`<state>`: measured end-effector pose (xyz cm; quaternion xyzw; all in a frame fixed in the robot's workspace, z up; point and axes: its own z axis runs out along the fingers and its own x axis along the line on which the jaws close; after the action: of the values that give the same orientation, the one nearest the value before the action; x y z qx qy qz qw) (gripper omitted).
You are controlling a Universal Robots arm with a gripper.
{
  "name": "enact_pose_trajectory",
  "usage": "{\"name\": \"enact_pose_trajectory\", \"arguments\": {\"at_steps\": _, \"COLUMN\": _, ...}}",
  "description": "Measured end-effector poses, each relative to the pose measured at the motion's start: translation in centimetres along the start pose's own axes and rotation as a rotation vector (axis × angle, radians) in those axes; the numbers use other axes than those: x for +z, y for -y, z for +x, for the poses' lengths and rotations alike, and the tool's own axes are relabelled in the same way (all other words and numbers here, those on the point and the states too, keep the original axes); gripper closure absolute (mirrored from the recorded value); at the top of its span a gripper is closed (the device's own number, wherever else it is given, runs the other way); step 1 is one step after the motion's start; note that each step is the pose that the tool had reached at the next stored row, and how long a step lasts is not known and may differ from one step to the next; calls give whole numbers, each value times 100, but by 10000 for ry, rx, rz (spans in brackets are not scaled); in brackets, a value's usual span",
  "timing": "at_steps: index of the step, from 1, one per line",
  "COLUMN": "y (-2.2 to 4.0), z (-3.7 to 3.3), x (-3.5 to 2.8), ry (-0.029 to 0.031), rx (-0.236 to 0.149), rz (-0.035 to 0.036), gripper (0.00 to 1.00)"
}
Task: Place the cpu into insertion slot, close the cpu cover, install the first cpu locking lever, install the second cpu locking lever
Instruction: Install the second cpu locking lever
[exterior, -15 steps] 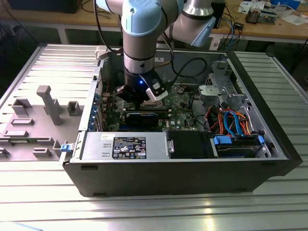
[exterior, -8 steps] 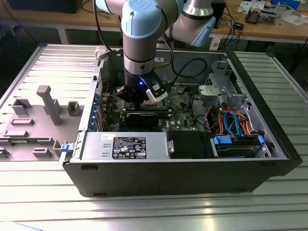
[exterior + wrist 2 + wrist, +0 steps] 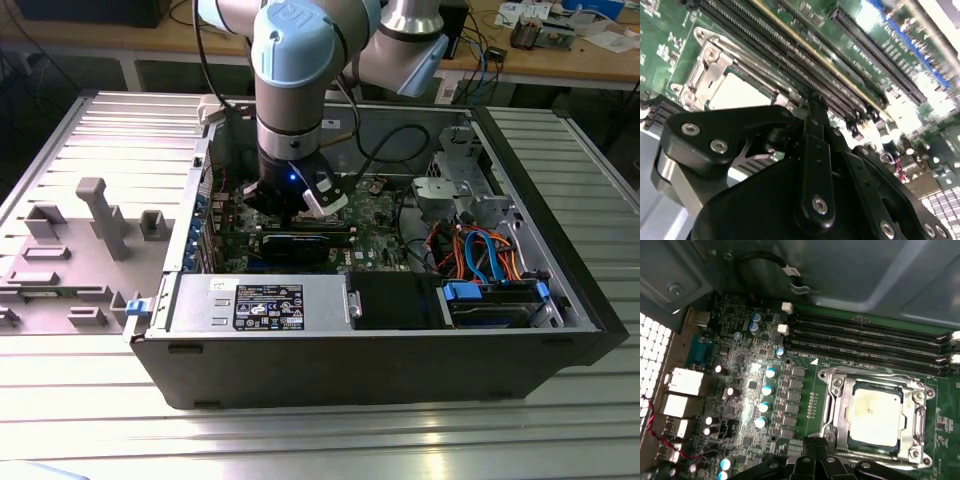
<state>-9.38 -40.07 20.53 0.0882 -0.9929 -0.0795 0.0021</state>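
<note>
I had the gripper (image 3: 300,205) low inside the open computer case (image 3: 560,330), over the green motherboard (image 3: 740,370), toward the exterior view's left of the board and just beyond the black graphics card (image 3: 305,245). In the first wrist view its black tips came up right beside the near edge of the insertion slot (image 3: 875,412). In the second wrist view the fingers (image 3: 815,145) stood drawn together with nothing between them, a linkage spread off to one side.

The cpu (image 3: 874,411) already sat in the slot: a pale silvery square with a faint yellowish smear on top and a thin dark rim showing around it. The cpu cover (image 3: 840,415) lay flat over it, a silver frame whose window let the chip top show, with screws at its corners. I could not pick out the locking levers for certain.

As I judged it, the work was at the levers, and doing it well meant pressing with the closed tips squarely on the thin wire, keeping clear of the memory slots (image 3: 865,340) on the far side.
</note>
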Motion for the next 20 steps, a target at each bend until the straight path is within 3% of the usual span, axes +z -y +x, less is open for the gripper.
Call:
{"name": "enact_pose_trajectory", "arguments": {"at_steps": 1, "y": -9, "z": -1, "x": -50, "ry": -3, "rx": 1, "rz": -2, "gripper": 89}}
{"name": "enact_pose_trajectory", "arguments": {"at_steps": 3, "y": -4, "z": -41, "x": -58, "ry": -23, "rx": 5, "rz": -8, "gripper": 89}}
{"name": "enact_pose_trajectory", "arguments": {"at_steps": 6, "y": -5, "z": -224, "x": -54, "ry": -215, "rx": 35, "rz": -41, "gripper": 89}}
{"name": "enact_pose_trajectory", "arguments": {"at_steps": 7, "y": -46, "z": -274, "x": -47, "ry": -250, "rx": 43, "rz": -33, "gripper": 89}}
{"name": "enact_pose_trajectory", "arguments": {"at_steps": 9, "y": -138, "z": -318, "x": -32, "ry": -295, "rx": 49, "rz": 130, "gripper": 89}}
{"name": "enact_pose_trajectory", "arguments": {"at_steps": 12, "y": -253, "z": -345, "x": -12, "ry": -402, "rx": 70, "rz": 743, "gripper": 89}}
{"name": "enact_pose_trajectory", "arguments": {"at_steps": 13, "y": -274, "z": -351, "x": -9, "ry": -425, "rx": 75, "rz": 873, "gripper": 89}}
{"name": "enact_pose_trajectory", "arguments": {"at_steps": 15, "y": -327, "z": -384, "x": -1, "ry": -474, "rx": 79, "rz": 1064, "gripper": 89}}
{"name": "enact_pose_trajectory", "arguments": {"at_steps": 20, "y": -350, "z": -531, "x": 6, "ry": -588, "rx": 93, "rz": 1061, "gripper": 89}}
